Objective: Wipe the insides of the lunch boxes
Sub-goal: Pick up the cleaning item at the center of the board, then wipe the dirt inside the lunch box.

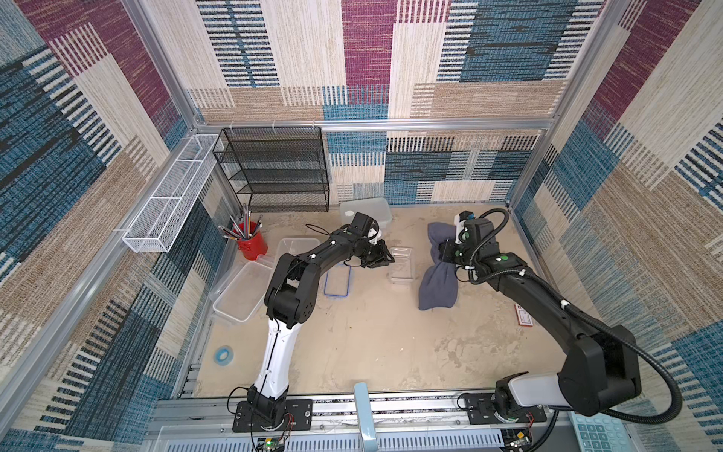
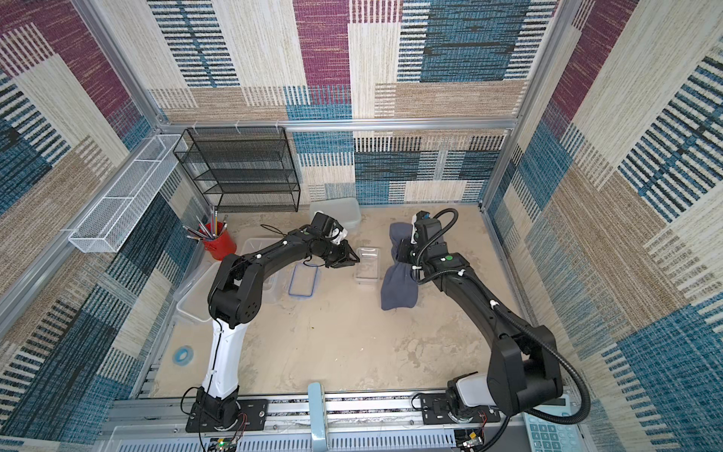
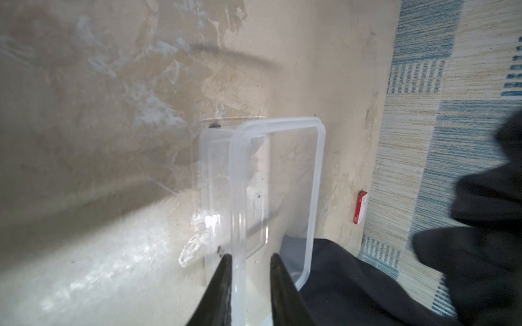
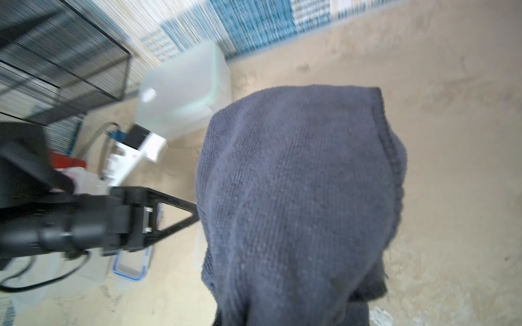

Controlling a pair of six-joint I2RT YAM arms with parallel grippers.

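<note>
small tub (image 3: 282,169) translucent | left gripper (image 3: 250,255) astride wall, clench unclear | right gripper (image 1: 445,253) pinching cloth (image 4: 296,197)

A grey-blue cloth (image 4: 296,197) looms close, a frosted lunch box (image 4: 180,93) behind it.

1. Showing bright, even light in both top views, bowing lines near edges.
2. Glaring white off the table (image 3: 93,279) in the left wrist view.
3. Blurring the black rack (image 4: 56,65) in the right wrist view.

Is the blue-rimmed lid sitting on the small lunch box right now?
No, the blue-rimmed lid lies flat on the table, apart from the open small lunch box.
</note>
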